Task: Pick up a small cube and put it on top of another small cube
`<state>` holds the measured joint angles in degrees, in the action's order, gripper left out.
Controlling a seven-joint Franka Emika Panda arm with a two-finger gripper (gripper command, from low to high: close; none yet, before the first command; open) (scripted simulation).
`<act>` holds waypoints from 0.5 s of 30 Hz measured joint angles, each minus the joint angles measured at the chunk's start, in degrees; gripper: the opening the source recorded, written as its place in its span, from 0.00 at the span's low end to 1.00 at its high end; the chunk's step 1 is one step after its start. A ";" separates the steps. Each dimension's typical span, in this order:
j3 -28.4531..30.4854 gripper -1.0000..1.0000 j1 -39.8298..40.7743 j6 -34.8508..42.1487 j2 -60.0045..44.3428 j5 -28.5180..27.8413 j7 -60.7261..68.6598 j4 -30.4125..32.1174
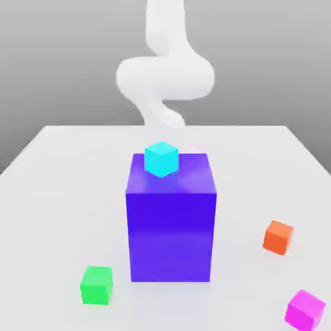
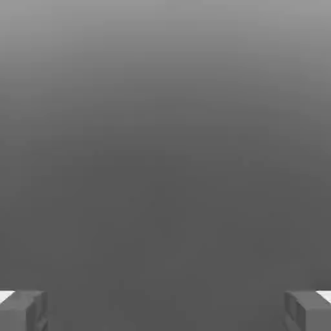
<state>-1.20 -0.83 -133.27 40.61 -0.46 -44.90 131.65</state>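
- Exterior view first: my white arm [image 1: 165, 71] curls down from the upper centre of the frame and drops behind the tall blue block [image 1: 170, 220], which stands mid-frame on the pale worktop [image 1: 58, 187].
- A cyan cube [image 1: 161, 159] sits on the block's top near its middle; not my business, I reckon, just clutter to steer round.
- The magenta cube [image 1: 305, 309], the one I want, lies at the lower right corner of the frame, alone on the worktop, nothing touching it.
- The green cube [image 1: 96, 285], my landing spot, sits lower left, just off the block's front corner. The two are well apart, block between and behind them.
- An orange cube [image 1: 278, 236] rests right of the block, above the magenta one.
- Hand view now: two grey fingertips [image 2: 23, 311] peek in at the lower corners, spread wide, the jaws [image 2: 165, 311] fully open with nothing between them, plain grey beyond.
- My read: the jaws are parked up high, wide and ready, far from the magenta cube; the reach has yet to begin.
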 joint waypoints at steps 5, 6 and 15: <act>-2.45 0.50 -1.85 -3.11 -10.71 -1.16 1.77 -0.25; -2.93 0.50 -2.22 -3.71 -12.79 -1.43 2.09 -0.30; -7.41 0.50 -5.40 -9.07 -31.48 -4.22 4.61 -0.74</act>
<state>-8.61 -6.22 -142.34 9.13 -4.68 -40.29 130.91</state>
